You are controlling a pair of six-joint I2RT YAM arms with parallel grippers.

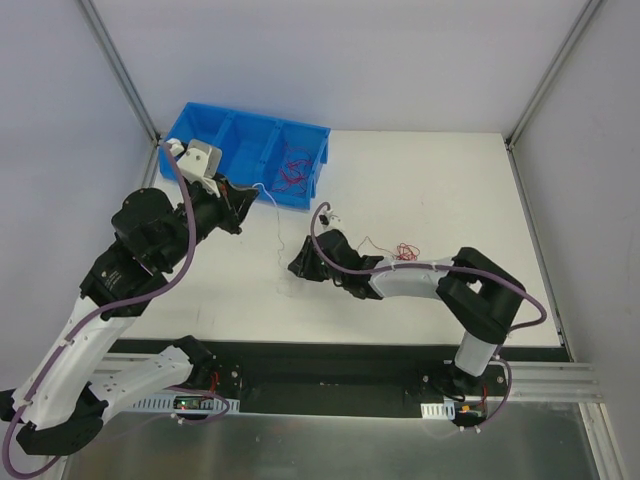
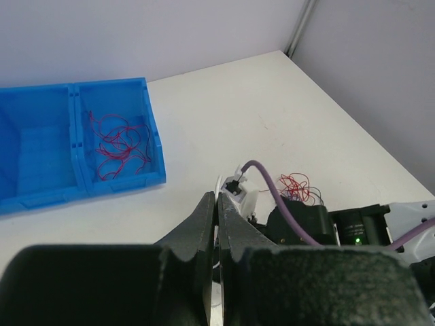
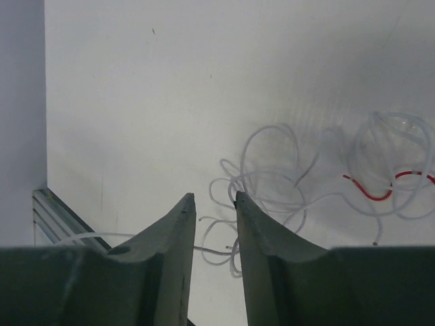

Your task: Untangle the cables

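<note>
While the left gripper (image 2: 216,201) is clamped shut on a white cable (image 1: 273,215) that trails from its tips toward the near side, the right gripper (image 3: 214,200) stands with jaws parted, holding nothing, over a curly heap of white cables (image 3: 272,180) on the table (image 1: 420,190). Red cables (image 1: 293,170) lie in the right compartment of the blue bin (image 1: 215,125) at far left. A small red bunch (image 1: 405,250) lies on the table just beyond the right arm.

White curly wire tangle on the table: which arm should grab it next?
Probably right. The right gripper sits open at the thin white curly wires; the left gripper is shut, by the blue plastic bin.
</note>
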